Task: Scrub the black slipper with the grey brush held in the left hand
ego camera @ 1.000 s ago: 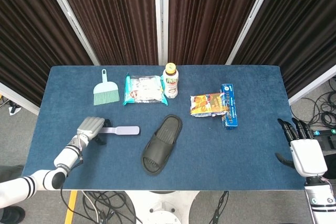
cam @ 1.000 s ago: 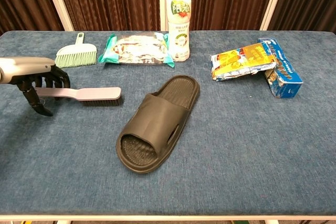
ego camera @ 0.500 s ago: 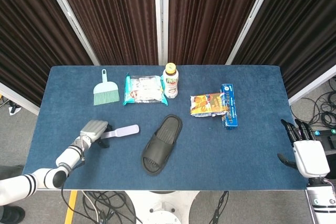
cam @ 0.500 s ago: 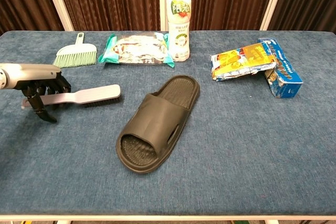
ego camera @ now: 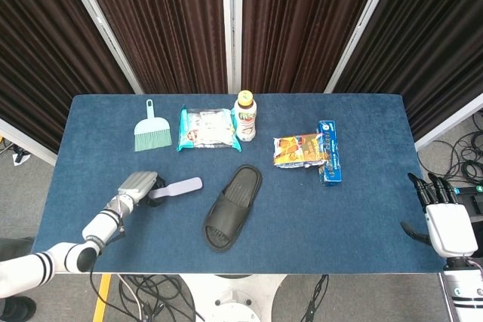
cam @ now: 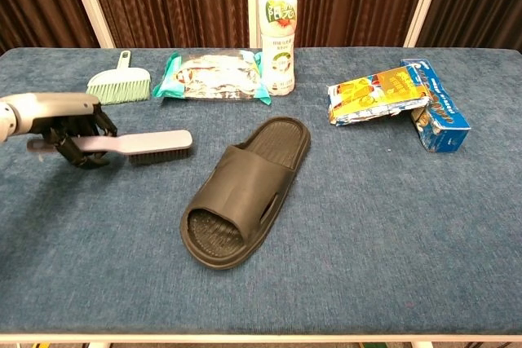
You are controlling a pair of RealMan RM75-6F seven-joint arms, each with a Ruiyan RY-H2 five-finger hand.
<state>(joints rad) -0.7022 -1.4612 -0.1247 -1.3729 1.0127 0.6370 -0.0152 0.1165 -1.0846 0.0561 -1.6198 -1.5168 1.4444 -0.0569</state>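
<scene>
Grey brush [cam: 130, 143]: gripped by its handle in the left hand [cam: 72, 130], bristle head pointing away from the hand toward the slipper; against the frames from a second ago it had come up off the cloth and sat roughly level, no longer lying flat or tipped
Left hand: fingers wrapped round the brush handle, palm over the top; in the head view the hand [ego camera: 137, 186] had drifted a little toward the slipper compared with a second before
Black slipper [cam: 245, 193]: lay sole-down on the blue table [cam: 391, 234], past the brush head and apart from it, not yet touched; its place had not altered across the frames
Right hand [ego camera: 445, 220]: off the right table edge, well apart from everything, fingers spread and holding nothing; it had pulled a little farther back from the table than a second earlier
Meaning for the task: the grasp looked settled and the lift begun, so scrubbing was probably next; the brush head needed carrying across to the slipper's strap or footbed
Other things: green dustpan brush [cam: 120, 85], snack packet [cam: 214, 76] and bottle [cam: 277, 30] stood beyond the left hand, untouched
</scene>
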